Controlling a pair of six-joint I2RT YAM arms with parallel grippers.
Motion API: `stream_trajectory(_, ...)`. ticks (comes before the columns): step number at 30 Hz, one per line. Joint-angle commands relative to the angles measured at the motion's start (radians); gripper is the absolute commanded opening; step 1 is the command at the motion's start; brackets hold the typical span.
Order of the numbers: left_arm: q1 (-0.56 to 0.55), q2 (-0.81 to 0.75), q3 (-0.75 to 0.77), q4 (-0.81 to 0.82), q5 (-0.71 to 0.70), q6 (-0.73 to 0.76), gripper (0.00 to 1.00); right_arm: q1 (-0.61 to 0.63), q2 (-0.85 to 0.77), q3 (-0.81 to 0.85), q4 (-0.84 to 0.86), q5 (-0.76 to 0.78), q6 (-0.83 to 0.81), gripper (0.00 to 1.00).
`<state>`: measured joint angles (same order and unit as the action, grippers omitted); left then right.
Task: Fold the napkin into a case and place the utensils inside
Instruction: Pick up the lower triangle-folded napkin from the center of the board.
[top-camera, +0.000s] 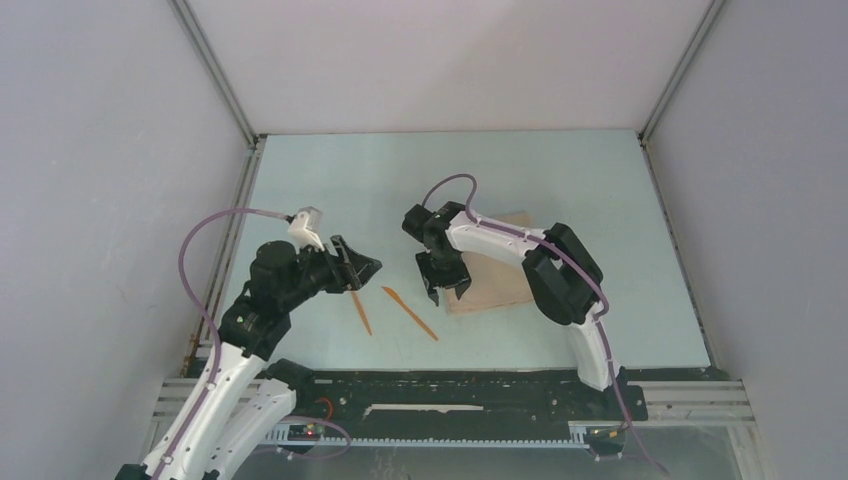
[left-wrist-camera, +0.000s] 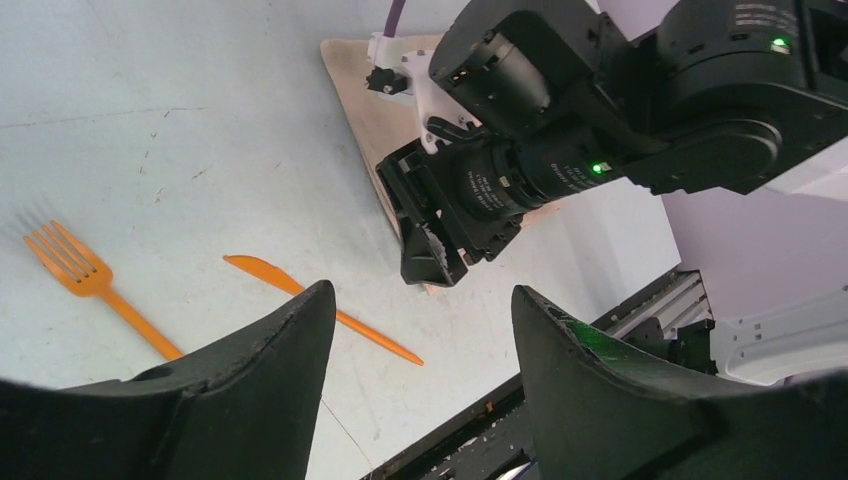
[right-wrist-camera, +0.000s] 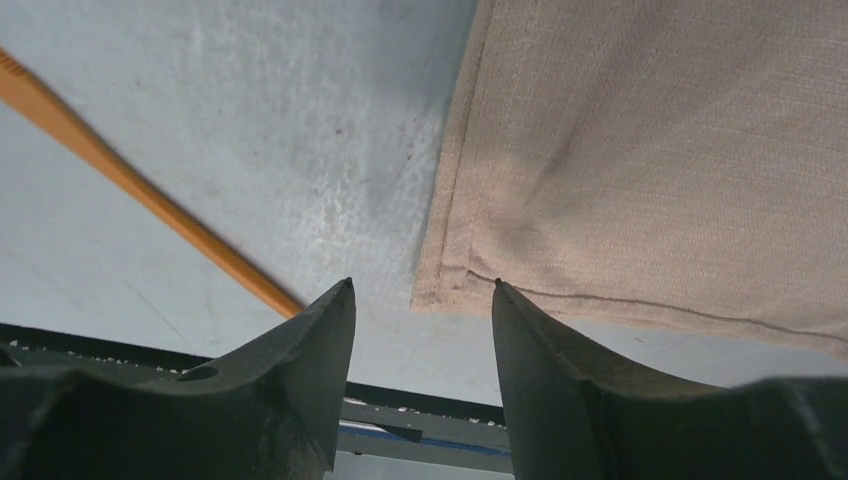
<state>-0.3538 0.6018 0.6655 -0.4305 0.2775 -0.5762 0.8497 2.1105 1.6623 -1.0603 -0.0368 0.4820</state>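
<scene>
The beige napkin (top-camera: 495, 285) lies flat as a rectangle right of centre, partly under my right arm. My right gripper (top-camera: 445, 285) is open and empty just above its near-left corner; in the right wrist view the corner (right-wrist-camera: 470, 270) sits just ahead of the gripper (right-wrist-camera: 420, 290). The orange knife (top-camera: 410, 313) and orange fork (top-camera: 361, 313) lie on the table left of the napkin. My left gripper (top-camera: 365, 268) is open and empty above the fork's far end. The left wrist view shows the fork (left-wrist-camera: 85, 275), the knife (left-wrist-camera: 320, 308) and the napkin (left-wrist-camera: 365, 90).
The pale blue table (top-camera: 330, 190) is walled by white panels on three sides. A black rail (top-camera: 450, 385) runs along the near edge. My right gripper (left-wrist-camera: 430, 245) fills the upper right of the left wrist view. The knife's handle (right-wrist-camera: 130, 180) crosses the right wrist view.
</scene>
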Motion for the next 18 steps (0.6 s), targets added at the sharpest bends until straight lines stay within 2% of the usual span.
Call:
stream_trajectory(1, 0.004, -0.006, -0.003, 0.015, 0.027, 0.005, 0.71, -0.009, 0.021, 0.006, 0.016, 0.021, 0.025, 0.63)
stream_trajectory(4, 0.003, 0.000, -0.001, 0.016, 0.027, 0.009, 0.71, -0.010, 0.025, -0.010, 0.027, 0.032, 0.022, 0.65)
stream_trajectory(8, 0.003, 0.008, 0.001, 0.020, 0.028, 0.008, 0.71, -0.023, 0.025, -0.060, 0.067, 0.029, 0.025, 0.63)
stream_trajectory(15, 0.004, 0.038, 0.022, 0.021, 0.031, 0.015, 0.72, -0.032, 0.047, -0.124, 0.124, 0.088, 0.040, 0.56)
stream_trajectory(18, 0.004, 0.048, 0.031, 0.018, 0.033, 0.017, 0.72, -0.027, 0.062, -0.140, 0.125, 0.141, 0.057, 0.48)
